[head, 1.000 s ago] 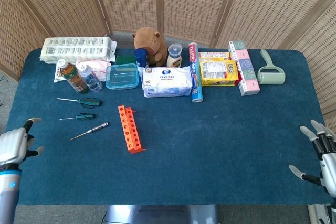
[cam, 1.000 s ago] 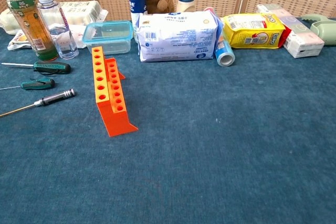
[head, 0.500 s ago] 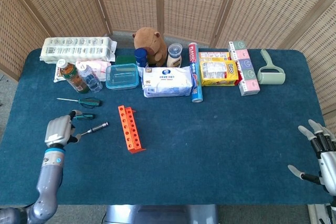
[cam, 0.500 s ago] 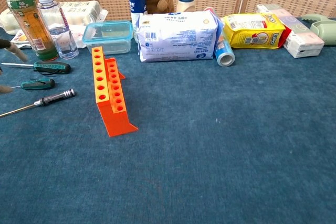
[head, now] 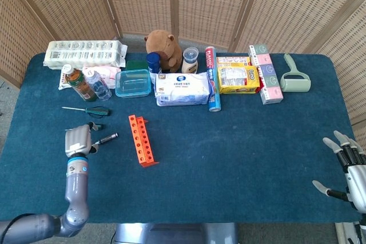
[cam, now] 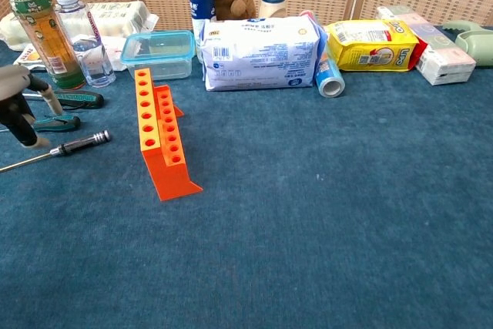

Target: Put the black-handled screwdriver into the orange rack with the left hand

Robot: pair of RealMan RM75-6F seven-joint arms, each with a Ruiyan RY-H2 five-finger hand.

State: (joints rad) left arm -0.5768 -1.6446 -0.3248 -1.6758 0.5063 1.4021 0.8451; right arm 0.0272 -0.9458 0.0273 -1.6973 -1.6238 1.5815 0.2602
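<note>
At the table's left side, the grey left hand hovers over the slim black-handled screwdriver, fingers apart and pointing down just behind its metal shaft, gripping nothing. Beyond the fingertips stands the orange plastic rack with its holes. Far right, the right hand rests splayed and empty.

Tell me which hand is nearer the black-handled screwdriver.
Left. The left hand hovers right over the black-handled screwdriver, by its shaft, not holding it. The right hand sits open at the table's far right edge.
</note>
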